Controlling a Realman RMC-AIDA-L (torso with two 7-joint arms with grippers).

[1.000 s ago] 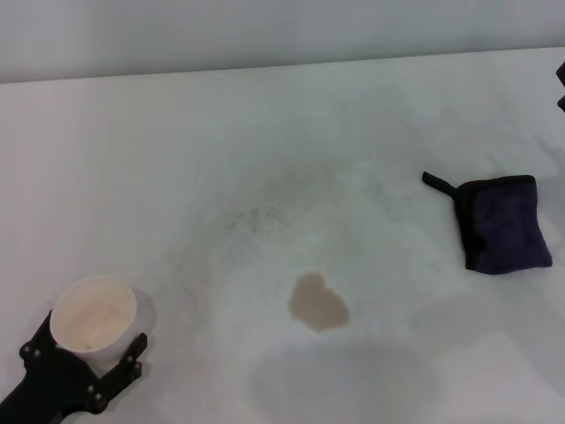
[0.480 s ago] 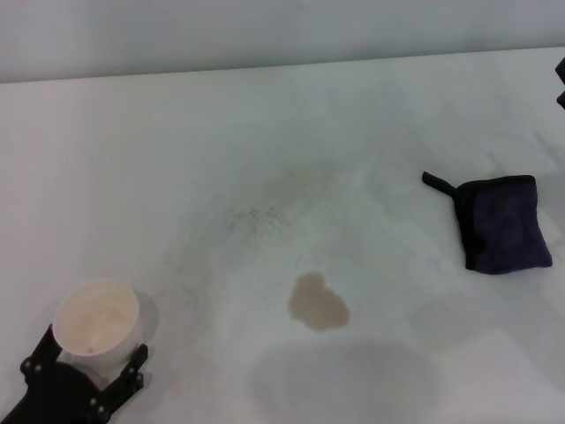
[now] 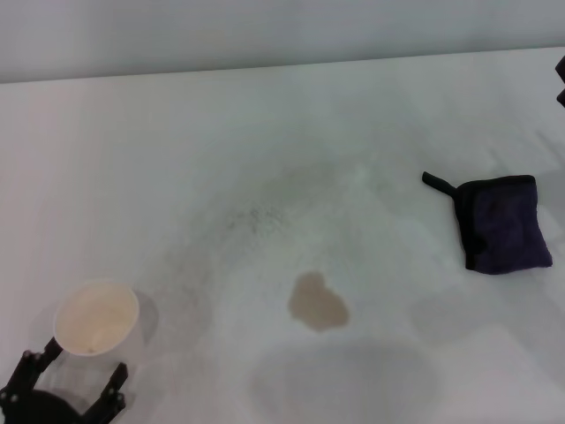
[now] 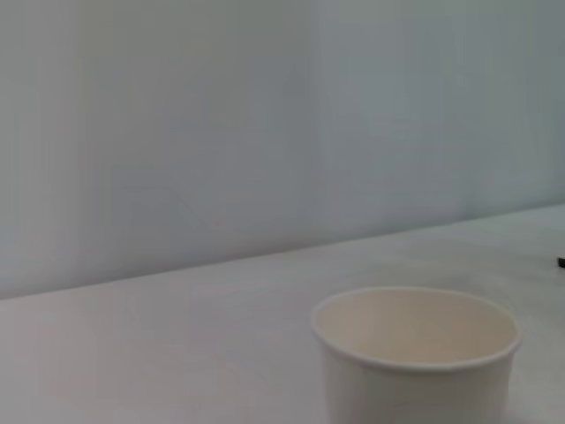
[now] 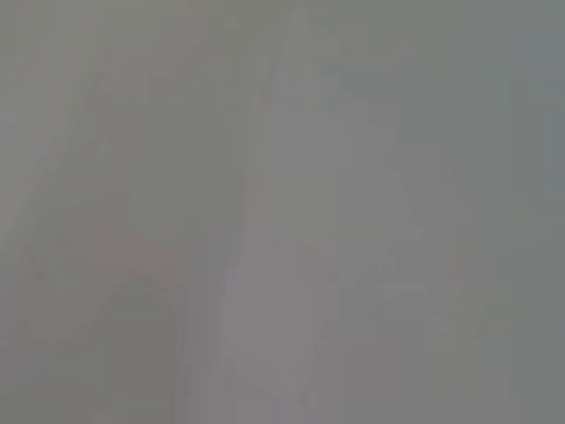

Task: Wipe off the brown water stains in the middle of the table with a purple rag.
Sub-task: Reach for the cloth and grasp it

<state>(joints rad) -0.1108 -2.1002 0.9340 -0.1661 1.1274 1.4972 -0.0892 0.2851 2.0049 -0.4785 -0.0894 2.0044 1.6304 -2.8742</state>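
The purple rag (image 3: 505, 224) lies flat on the bench (image 3: 265, 141) at about 3 o'clock from the brown stain (image 3: 317, 303), well apart from it, its black tab pointing toward 10 o'clock. A dark part of the right arm (image 3: 561, 84) shows at the right edge, near the rag; I cannot tell the state of its fingers. The left gripper (image 3: 66, 397) is at 8 o'clock, its fingers open, just in front of the paper cup (image 3: 95, 316) and holding nothing. So the right arm is the nearer one for the rag.
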